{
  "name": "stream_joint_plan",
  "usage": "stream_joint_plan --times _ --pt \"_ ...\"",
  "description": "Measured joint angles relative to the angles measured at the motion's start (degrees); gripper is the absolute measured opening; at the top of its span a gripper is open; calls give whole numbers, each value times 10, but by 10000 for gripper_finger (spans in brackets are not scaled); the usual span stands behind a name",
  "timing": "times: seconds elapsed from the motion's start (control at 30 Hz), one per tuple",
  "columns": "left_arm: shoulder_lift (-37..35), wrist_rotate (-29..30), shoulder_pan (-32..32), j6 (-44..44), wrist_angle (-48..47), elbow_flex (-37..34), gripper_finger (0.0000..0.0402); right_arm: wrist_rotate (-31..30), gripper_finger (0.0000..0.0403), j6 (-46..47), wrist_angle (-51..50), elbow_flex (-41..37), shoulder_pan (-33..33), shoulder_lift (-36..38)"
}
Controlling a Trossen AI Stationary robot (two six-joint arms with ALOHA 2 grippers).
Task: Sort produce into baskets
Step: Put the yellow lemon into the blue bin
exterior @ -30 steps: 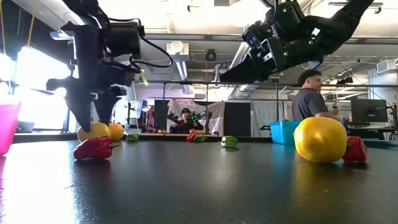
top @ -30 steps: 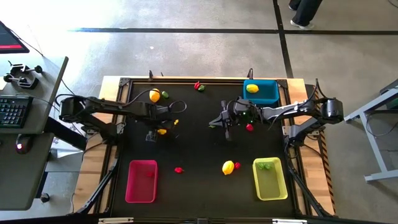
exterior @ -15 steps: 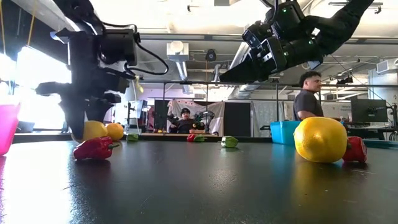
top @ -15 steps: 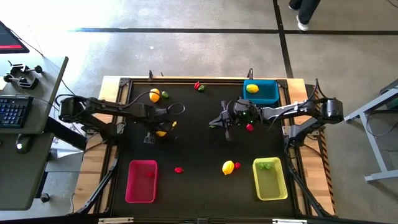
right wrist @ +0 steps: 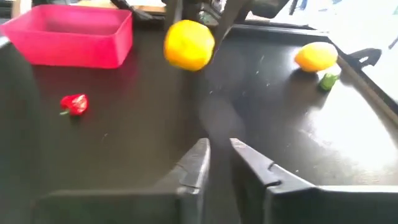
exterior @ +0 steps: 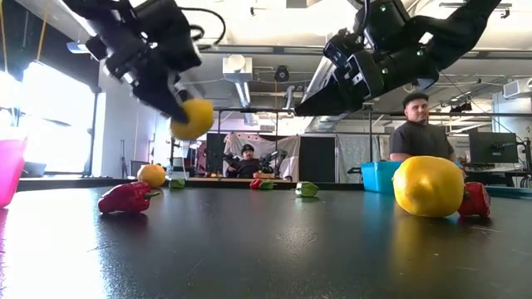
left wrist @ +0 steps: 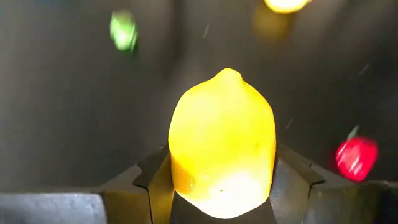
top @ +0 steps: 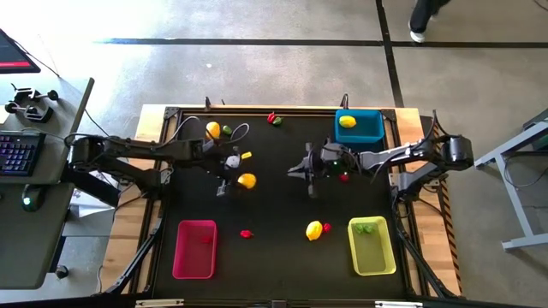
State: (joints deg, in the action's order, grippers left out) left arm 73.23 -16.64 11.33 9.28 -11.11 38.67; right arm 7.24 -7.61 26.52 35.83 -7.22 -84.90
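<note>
My left gripper (top: 240,178) is shut on a yellow lemon (left wrist: 222,140) and holds it in the air left of the table's middle. My right gripper (right wrist: 219,146) hovers right of the middle and points toward that lemon. A narrow gap shows between its fingers, with nothing in it. The blue basket (top: 370,135) at the far right holds a lemon (top: 348,121). The pink basket (top: 195,248) stands near left. The yellow-green basket (top: 372,248) stands near right with green bits (top: 366,228). More produce lies loose on the table. My left gripper pinches the lemon by its two long sides (left wrist: 177,183) between its two fingers, at the end nearer the wrist. The lemon's pointed tip (left wrist: 229,73) faces away from the fingers. The fingers slant down toward the table's right. The lemon hangs clear of the table.
Loose on the dark table lie a lemon (top: 212,130) with a green bit (top: 227,130) at far left, and a red-and-green piece (top: 274,118) at the far edge. There is also a red piece (top: 247,233), a lemon (top: 314,229) and a red piece (top: 343,177) beneath my right arm. People stand beyond the table.
My left gripper has taken hold of the lemon that lay on the table and lifted it clear. It has tipped from pointing straight down to slanting, and the lemon has swung up and toward the table's right.
</note>
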Motion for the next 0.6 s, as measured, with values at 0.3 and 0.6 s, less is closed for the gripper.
stream_joint_plan --times 0.3,0.6 --pt "26 -161 14 -47 133 -24 178 -55 180 -33 30 39 68 -1" --pt "61 -277 21 -106 156 -11 177 -55 231 -52 -11 156 120 -79"
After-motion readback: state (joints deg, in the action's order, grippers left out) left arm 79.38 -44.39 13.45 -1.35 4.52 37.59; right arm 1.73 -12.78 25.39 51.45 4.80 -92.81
